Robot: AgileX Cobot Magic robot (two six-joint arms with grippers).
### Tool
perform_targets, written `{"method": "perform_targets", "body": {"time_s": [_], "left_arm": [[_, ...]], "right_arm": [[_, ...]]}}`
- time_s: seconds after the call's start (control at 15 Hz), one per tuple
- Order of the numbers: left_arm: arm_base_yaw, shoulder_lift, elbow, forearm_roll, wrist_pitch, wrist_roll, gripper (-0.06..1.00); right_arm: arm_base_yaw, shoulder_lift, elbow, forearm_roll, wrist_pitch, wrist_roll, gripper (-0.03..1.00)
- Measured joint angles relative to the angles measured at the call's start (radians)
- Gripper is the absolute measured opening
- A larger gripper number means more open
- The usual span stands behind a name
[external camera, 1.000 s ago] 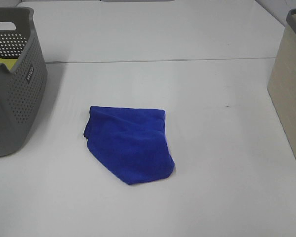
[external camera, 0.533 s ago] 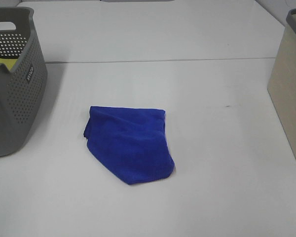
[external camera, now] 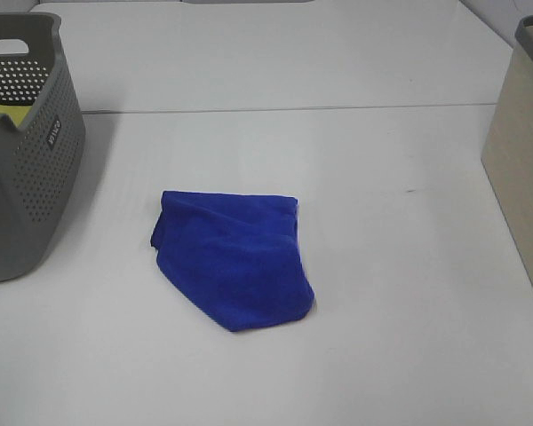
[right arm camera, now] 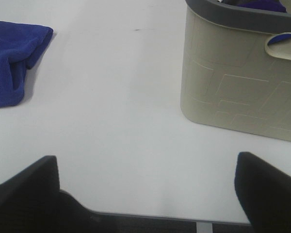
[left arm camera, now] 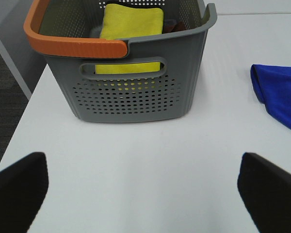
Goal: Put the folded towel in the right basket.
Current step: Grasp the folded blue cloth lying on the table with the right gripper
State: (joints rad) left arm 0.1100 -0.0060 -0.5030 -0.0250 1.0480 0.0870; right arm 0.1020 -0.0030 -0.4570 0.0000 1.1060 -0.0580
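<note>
Well apart from the beige rigid-walled basket (external camera: 518,169), the folded blue cloth towel (external camera: 234,260) lies flat on the white desk (external camera: 391,293); the grey perforated plastic basket (external camera: 28,169) stands nearer the towel. Left end effector (left arm camera: 144,194) and right end effector (right arm camera: 145,199) are both spread wide and empty. Risks: pinching one layer could unfold the towel, and drooping cloth could catch the beige rim. Count: one towel, two baskets, two end effectors.

Left hand (left arm camera: 141,160) fingers wide apart, nothing held; right hand (right arm camera: 145,156) same, fingers wide apart, empty
</note>
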Motion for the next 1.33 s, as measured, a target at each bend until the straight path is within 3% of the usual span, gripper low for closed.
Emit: {"method": "perform_targets", "body": {"time_s": [1.33], "left_arm": [[0.000, 0.000, 0.000, 0.000, 0.000, 0.000, 0.99]], "right_arm": [[0.000, 0.000, 0.000, 0.000, 0.000, 0.009, 0.95]]}}
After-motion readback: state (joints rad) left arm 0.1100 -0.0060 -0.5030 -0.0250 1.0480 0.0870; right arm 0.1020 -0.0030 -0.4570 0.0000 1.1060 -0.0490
